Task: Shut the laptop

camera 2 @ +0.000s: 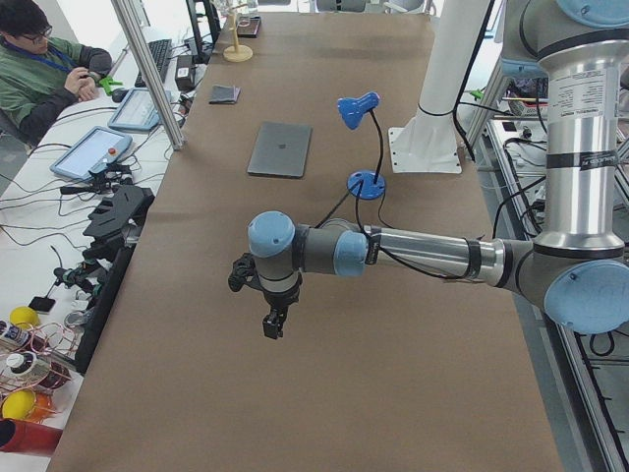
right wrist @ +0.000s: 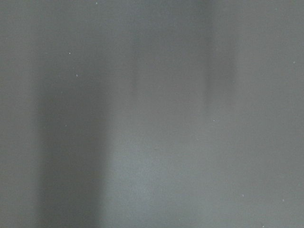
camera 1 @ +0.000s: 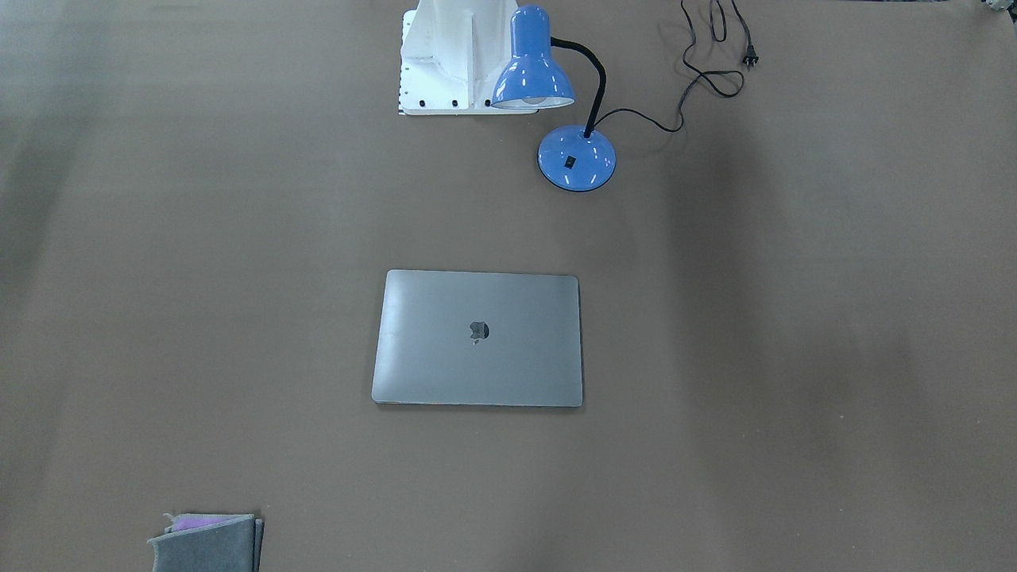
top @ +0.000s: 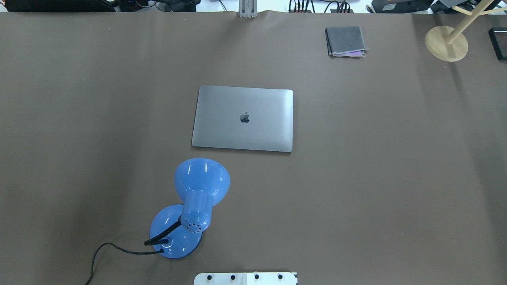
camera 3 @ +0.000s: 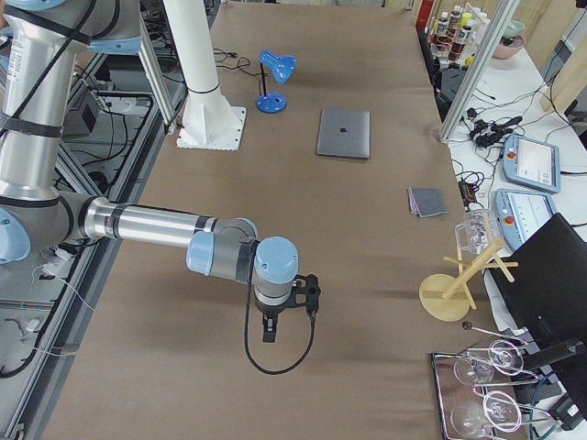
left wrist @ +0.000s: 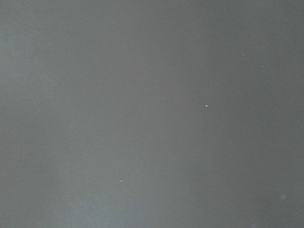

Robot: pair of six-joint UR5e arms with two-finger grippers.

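Observation:
The laptop lies flat in the middle of the brown table with its lid down, grey lid and dark apple logo facing up; it also shows in the front view and both side views. My left gripper hangs over bare table far from the laptop, at the table's left end. My right gripper hangs over bare table at the right end. Both show only in the side views, so I cannot tell whether they are open or shut. Both wrist views show only bare table.
A blue desk lamp stands between the robot base and the laptop, its cord trailing on the table. A folded grey cloth and a wooden stand sit at the far edge. An operator sits beyond the table.

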